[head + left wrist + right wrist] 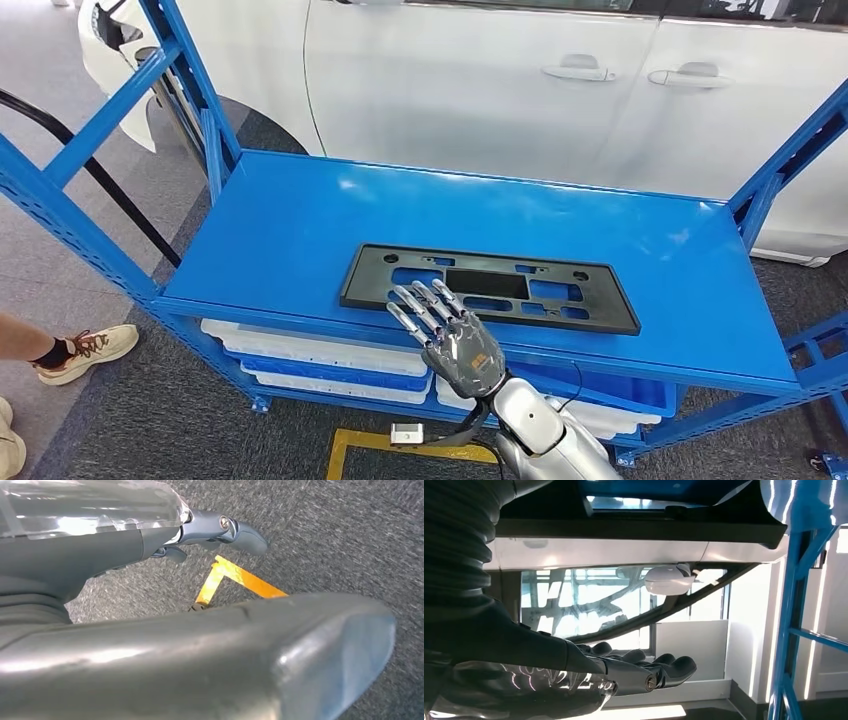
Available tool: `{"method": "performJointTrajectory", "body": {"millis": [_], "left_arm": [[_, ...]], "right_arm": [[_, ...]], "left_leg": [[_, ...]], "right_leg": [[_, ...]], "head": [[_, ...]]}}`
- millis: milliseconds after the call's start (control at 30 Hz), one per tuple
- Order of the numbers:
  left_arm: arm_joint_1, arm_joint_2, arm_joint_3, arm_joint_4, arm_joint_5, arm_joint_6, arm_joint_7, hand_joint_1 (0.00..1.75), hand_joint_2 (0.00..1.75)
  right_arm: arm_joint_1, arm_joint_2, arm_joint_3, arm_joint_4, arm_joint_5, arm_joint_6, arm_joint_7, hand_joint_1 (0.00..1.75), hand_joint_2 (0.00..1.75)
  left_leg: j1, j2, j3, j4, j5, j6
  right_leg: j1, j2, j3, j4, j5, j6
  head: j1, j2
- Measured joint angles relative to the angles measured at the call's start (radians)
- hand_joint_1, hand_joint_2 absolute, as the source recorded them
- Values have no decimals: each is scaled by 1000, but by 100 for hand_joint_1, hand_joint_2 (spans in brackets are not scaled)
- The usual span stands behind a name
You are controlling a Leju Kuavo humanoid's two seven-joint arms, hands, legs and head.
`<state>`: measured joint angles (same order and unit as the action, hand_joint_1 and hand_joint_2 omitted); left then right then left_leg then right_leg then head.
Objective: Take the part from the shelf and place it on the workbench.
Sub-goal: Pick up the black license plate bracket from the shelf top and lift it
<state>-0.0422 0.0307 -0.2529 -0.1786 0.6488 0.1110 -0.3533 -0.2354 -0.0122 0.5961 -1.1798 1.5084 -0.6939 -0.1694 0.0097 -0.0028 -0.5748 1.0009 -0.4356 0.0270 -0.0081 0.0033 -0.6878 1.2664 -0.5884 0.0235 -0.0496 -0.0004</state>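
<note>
Right hand [450, 335] closest to camera, fingers spread and empty, reaching over the near long edge of the black plastic plate frame [490, 286]. Fingertips overlap that edge; contact unclear. Frame lies flat on the blue shelf top [300, 220], long axis running left-right, parallel to the shelf front. Looks light, thin, stiff with some flex, cutouts throughout; best gripped at the near rail. Left hand [220, 530] hangs over grey carpet, holding nothing, fingers apart.
</note>
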Motion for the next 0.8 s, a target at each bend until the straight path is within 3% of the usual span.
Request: {"method": "performJointTrajectory", "body": {"millis": [33, 67, 133, 200, 300, 367, 400, 467, 533, 567, 600, 633, 700, 800], "left_arm": [[0, 0, 0, 0, 0, 0, -1, 0, 0], [1, 0, 0, 0, 0, 0, -2, 0, 0], [0, 0, -2, 0, 0, -1, -3, 0, 0], [-2, 0, -5, 0, 0, -2, -4, 0, 0], [-3, 0, -10, 0, 0, -4, -5, 0, 0], [-3, 0, -12, 0, 0, -4, -5, 0, 0], [-3, 0, -13, 0, 0, -4, -6, 0, 0], [-3, 1, -14, 0, 0, -4, -6, 0, 0], [0, 1, -15, 0, 0, -5, -5, 0, 0], [1, 1, -16, 0, 0, -5, -4, 0, 0], [1, 1, -16, 0, 0, -5, -4, 0, 0], [0, 2, -16, 0, 0, -5, -4, 0, 0], [-1, 3, -16, 0, 0, -6, -3, 0, 0], [-3, 4, -18, 0, 0, -9, -3, 0, 0]], "right_arm": [[-10, 9, 2, 16, -3, 0, 5, 0, 175], [-24, 20, 3, 35, -4, 0, 12, 0, 175], [-61, 42, 4, 72, -6, 0, 26, 0, 175], [-99, 64, 4, 105, -5, 0, 37, 0, 175], [-145, 94, 3, 159, 6, 0, 54, 0, 175], [-166, 110, 3, 184, 11, -1, 60, 0, 175], [-174, 117, 3, 193, 13, -1, 62, 0, 175], [-184, 128, 3, 212, 18, -1, 67, 0, 175], [-190, 133, 3, 234, 30, -1, 80, 0, 175], [-193, 136, 3, 245, 38, -1, 89, 0, 175], [-198, 139, 3, 256, 46, -1, 98, 0, 175], [-204, 142, 3, 264, 52, -1, 103, 0, 175], [-215, 148, 4, 278, 57, -1, 109, 0, 175], [-228, 151, 8, 298, 59, -1, 139, 0, 175]], "left_leg": [[0, 0, 0, 1, 0, 0], [0, 0, -1, 3, -1, -1], [0, 0, 0, 7, -3, -4], [-3, -1, -3, 14, -6, -13], [-4, -1, -5, 13, -4, -32], [0, -1, -13, 33, -20, -43], [1, -1, -29, 69, -42, -48], [3, -1, -85, 192, -106, -55], [4, -1, -130, 290, -136, -59], [4, -1, -130, 287, -122, -59], [4, -1, -109, 243, -92, -58], [4, 0, -75, 172, -55, -56], [1, -1, -17, 50, -12, -46], [-3, -3, -5, 14, -8, -29]], "right_leg": [[-1, 0, -14, 26, 1, 1], [-3, 0, -9, 12, 21, 2], [-5, -1, 47, -109, 91, -3], [-2, -1, 97, -218, 129, -11], [2, 1, 104, -243, 132, -27], [0, 0, 107, -252, 138, -39], [-2, -1, 108, -255, 140, -45], [-1, -3, 108, -257, 141, -51], [0, -3, 108, -256, 140, -52], [1, -3, 108, -255, 140, -52], [1, -3, 109, -254, 139, -51], [1, -2, 110, -252, 138, -49], [4, 0, 108, -248, 135, -41], [6, 0, 105, -249, 137, -26]], "head": [[0, 0], [0, 0], [0, 0], [0, 0], [0, 0], [0, 0], [0, 0], [0, 0], [0, 0], [0, 0], [0, 0], [0, 0], [0, 0], [0, 0]]}}
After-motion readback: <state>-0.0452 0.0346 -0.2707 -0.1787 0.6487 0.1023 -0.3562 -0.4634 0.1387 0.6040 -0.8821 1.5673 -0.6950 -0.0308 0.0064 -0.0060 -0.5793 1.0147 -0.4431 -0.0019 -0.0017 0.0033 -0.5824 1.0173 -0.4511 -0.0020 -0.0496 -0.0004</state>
